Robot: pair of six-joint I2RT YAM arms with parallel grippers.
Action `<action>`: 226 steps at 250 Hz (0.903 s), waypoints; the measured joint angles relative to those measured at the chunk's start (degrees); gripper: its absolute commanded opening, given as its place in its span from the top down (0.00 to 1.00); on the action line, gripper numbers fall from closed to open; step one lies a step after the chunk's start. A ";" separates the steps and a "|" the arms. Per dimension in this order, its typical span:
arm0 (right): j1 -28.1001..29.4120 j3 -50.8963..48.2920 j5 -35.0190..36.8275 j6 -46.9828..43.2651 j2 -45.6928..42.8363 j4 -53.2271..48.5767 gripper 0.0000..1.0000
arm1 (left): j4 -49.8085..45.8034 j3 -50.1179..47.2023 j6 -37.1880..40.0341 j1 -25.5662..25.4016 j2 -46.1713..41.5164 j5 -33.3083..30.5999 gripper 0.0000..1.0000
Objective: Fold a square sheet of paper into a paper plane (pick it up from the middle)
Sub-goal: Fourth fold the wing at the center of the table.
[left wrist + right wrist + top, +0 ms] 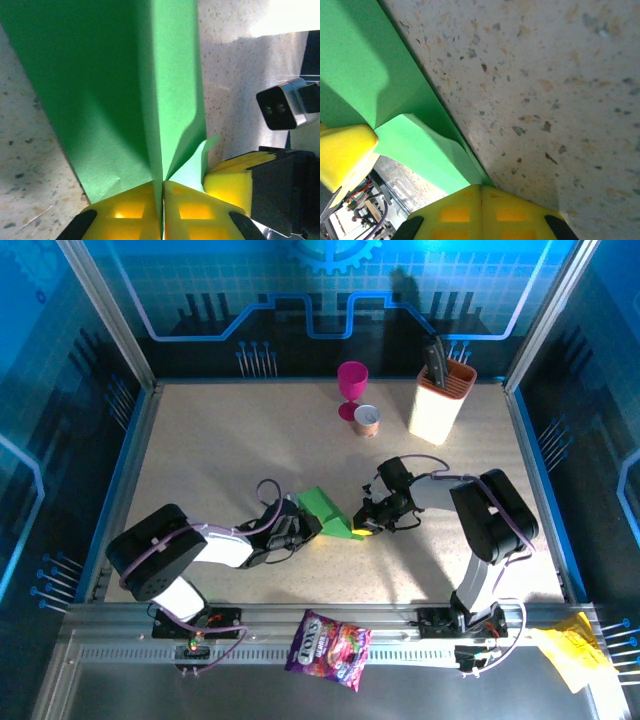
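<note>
Status: tabletop [220,460] is bare through the middle, so the folding happens there, well clear of the knife block [440,400] and pink goblet [351,388] at the far side. The square sheet of paper [330,512] sits mid-table between the two arms, creased into a tented wedge with one layer standing up along a centre fold. Left hand [305,528] is clamped on the sheet's near-left edge; in the left wrist view its yellow fingers [135,210] are closed with the paper pinched flat between them. Right hand [366,527] is closed too, fingers [515,210] meeting where the green edge runs in, so it looks to be nipping the opposite corner. My read: opposing pinches keep the floppy sheet taut for setting the crease. Not a dart yet.
</note>
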 measured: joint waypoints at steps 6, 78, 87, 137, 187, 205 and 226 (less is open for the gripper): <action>0.00 0.02 0.02 0.00 0.00 0.00 1.00 | -0.63 0.20 0.20 0.00 -0.17 0.00 0.92; 0.11 0.68 0.26 -0.09 0.00 -0.74 1.00 | -14.12 7.06 3.98 0.00 -2.29 -0.02 1.00; 0.17 0.94 0.42 -0.24 0.04 -1.16 1.00 | -16.15 8.33 4.52 0.00 -2.32 0.00 1.00; 1.66 2.62 2.99 -1.70 -0.85 -2.91 1.00 | -25.62 13.05 6.60 0.00 -2.32 0.00 1.00; 2.80 3.50 6.54 -2.14 -3.15 -4.55 1.00 | -32.13 14.60 7.32 0.00 -2.32 0.00 1.00; 3.08 3.96 6.56 -2.10 -3.76 -4.42 1.00 | -33.73 14.82 7.39 0.00 -2.32 0.00 1.00; 4.04 4.28 6.47 -1.86 -3.89 -3.96 1.00 | -34.91 14.95 7.39 0.00 -2.32 0.00 1.00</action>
